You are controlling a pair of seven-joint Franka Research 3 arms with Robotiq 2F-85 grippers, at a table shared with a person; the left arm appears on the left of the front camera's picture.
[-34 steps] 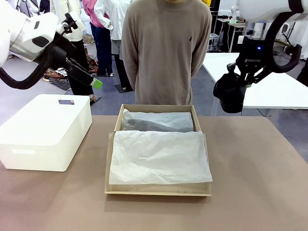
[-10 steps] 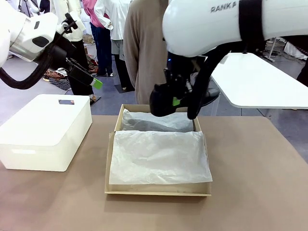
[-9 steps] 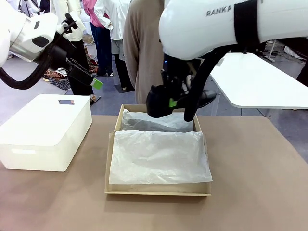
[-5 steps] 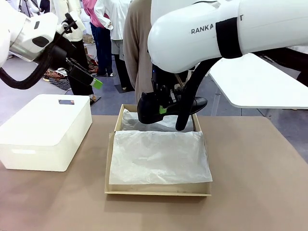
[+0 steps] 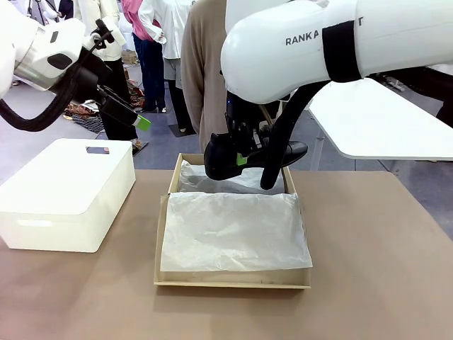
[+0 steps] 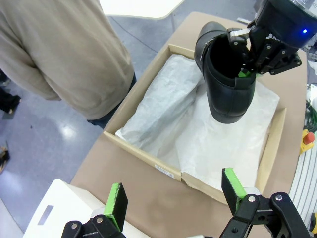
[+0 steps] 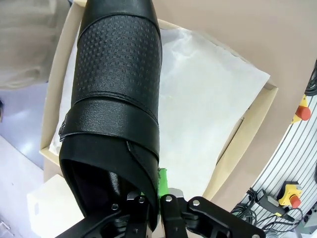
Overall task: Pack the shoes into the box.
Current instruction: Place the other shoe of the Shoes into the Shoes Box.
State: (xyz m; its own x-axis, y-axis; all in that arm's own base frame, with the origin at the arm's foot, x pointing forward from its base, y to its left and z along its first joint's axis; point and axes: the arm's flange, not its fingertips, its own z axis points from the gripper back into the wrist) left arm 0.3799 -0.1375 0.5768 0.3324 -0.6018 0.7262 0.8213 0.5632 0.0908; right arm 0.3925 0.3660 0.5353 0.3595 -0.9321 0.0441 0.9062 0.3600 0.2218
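One shoe [image 6: 225, 89] is clamped at its heel collar by my right gripper [image 5: 241, 159], jaws closed on the leather with one finger inside. It hangs above the far half of the box [image 5: 230, 283], clear of the tissue [image 5: 233, 234]. Its long axis runs left to right, heel left, toe right, roughly parallel with the far wall. I judge it must shift left before a descent can seat it. My left gripper [image 6: 173, 196] is wide open and empty, well to the left.

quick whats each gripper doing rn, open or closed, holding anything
Left gripper: open, holding nothing.
Right gripper: closed on a black shoe, held above the box.
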